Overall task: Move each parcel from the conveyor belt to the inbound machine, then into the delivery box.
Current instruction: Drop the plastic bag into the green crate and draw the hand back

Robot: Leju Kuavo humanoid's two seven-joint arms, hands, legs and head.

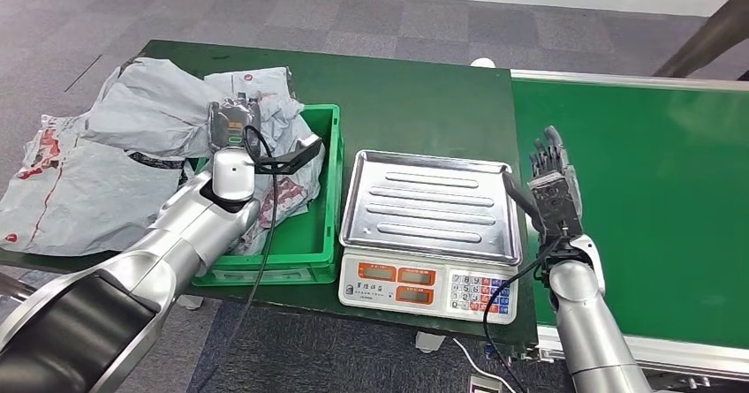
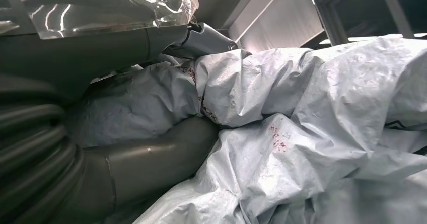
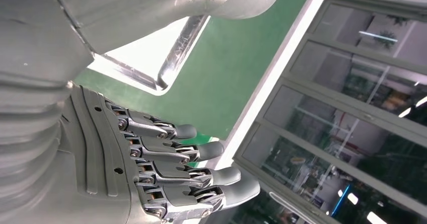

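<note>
a: arms come in nearest. left hand (image 1: 231, 126) is above the green box (image 1: 320, 234), among the grey parcels (image 1: 150, 110).

b: holding one?

a: can't tell. wrist view has the thumb lying against a crumpled bag (image 2: 302, 108), but the fingers are hidden, so gripping or just resting on it, i won't guess.

b: and the right?

a: right hand (image 1: 554, 185) is up beside the scale (image 1: 430, 203), at the belt (image 1: 645, 199) edge. fingers straight, slightly apart, nothing in it.

b: so how far along?

a: judging by how things lie, well along. scale tray is bare, the belt part in view carries no parcel, and bags are heaped in the box and spilling over onto the table (image 1: 415, 102) to the left.

b: what's left?

a: likely lifting a parcel up out of the box, toward the scale.
</note>
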